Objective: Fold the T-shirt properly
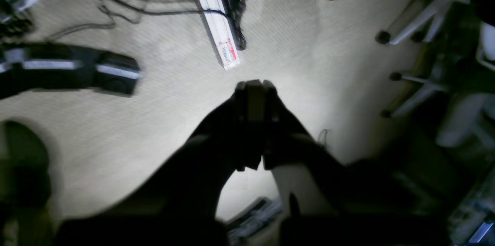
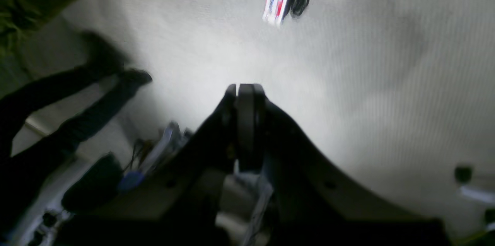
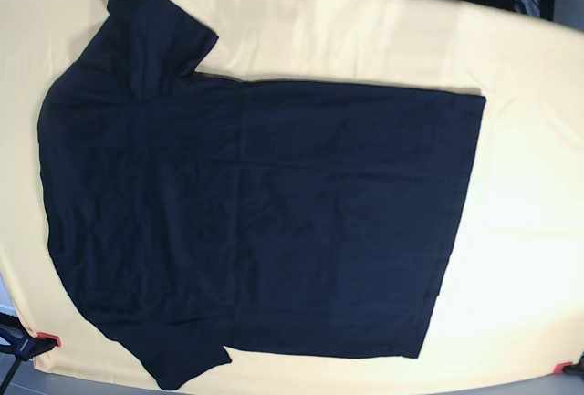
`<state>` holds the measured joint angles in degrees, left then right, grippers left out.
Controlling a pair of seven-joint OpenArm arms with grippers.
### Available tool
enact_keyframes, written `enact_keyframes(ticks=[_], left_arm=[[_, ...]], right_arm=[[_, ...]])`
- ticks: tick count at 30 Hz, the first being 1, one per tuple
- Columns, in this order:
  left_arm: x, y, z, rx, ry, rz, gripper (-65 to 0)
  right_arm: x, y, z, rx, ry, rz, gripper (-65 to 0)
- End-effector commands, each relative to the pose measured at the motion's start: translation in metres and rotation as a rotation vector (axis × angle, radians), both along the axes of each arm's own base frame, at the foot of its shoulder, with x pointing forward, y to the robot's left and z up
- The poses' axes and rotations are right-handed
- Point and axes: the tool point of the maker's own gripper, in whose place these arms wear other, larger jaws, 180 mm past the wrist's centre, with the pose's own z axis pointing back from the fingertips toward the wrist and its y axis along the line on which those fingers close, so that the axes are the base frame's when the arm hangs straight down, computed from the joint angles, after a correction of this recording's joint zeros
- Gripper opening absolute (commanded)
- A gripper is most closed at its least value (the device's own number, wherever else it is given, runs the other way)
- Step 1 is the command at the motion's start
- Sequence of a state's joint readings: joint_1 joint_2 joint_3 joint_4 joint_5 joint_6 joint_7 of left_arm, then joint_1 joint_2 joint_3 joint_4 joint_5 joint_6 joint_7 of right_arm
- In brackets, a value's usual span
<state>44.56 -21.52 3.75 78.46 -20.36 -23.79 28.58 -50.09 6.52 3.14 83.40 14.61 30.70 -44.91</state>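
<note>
Over the floor, in the left wrist view, the left claw (image 1: 254, 95) is staying... no: is hanging clenched, grasping nothing. Right wrist view: the right claw (image 2: 246, 93) is clenched too, also empty. Base view: the T-shirt (image 3: 255, 217) is lying flat on the yellow-covered bench (image 3: 529, 185), unfolded. Descending clenched, a claw risks only pushing and wrinkling the cloth.

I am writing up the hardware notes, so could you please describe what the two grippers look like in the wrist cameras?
Both appear as dark, almost black silhouettes. The left gripper has two flat, blunt-ended fingers rising from a broad body that flares outward below. The right gripper has more rounded fingertips on the same flaring, Y-shaped dark body, with small round holes in its sides. No markings or cables on either can be made out; both views are blurred.
</note>
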Motion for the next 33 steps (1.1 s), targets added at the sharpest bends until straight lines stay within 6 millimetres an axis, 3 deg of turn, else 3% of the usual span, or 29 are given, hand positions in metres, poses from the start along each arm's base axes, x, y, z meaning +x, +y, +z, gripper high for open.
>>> enact_keyframes(ticks=[1,5,8,14,17,23,29,33], left_arm=[[-0.001,0.001,0.013,-0.014,-0.019,-0.024,-65.0],[0.009,-0.001,0.054,-0.004,-0.128,-0.167,-65.0],[0.019,-0.001,0.083,0.019,-0.216,-0.286,-65.0],[0.044,-0.003,0.131,0.076,-0.38,-0.458,-65.0],[0.058,-0.007,0.15,0.116,-0.457,-0.512,-65.0],[0.106,-0.005,0.182,0.207,-0.638,-0.487,-65.0],[0.141,0.028,0.192,0.33,-0.727,-0.467,-65.0],[0.173,0.053,0.205,0.429,-0.816,-0.45,-65.0]], right_arm=[[-0.003,-0.001,0.013,0.004,-0.019,0.011,-65.0],[0.017,-0.005,0.059,-0.004,-0.154,0.075,-65.0],[0.036,-0.019,0.089,-0.064,-0.243,0.131,-65.0],[0.057,-0.044,0.133,-0.202,-0.352,0.243,-65.0],[0.072,-0.052,0.145,-0.269,-0.418,0.266,-65.0],[0.101,-0.073,0.161,-0.42,-0.521,0.289,-65.0],[0.112,-0.088,0.166,-0.5,-0.564,0.282,-65.0],[0.122,-0.11,0.173,-0.571,-0.595,0.27,-65.0]])
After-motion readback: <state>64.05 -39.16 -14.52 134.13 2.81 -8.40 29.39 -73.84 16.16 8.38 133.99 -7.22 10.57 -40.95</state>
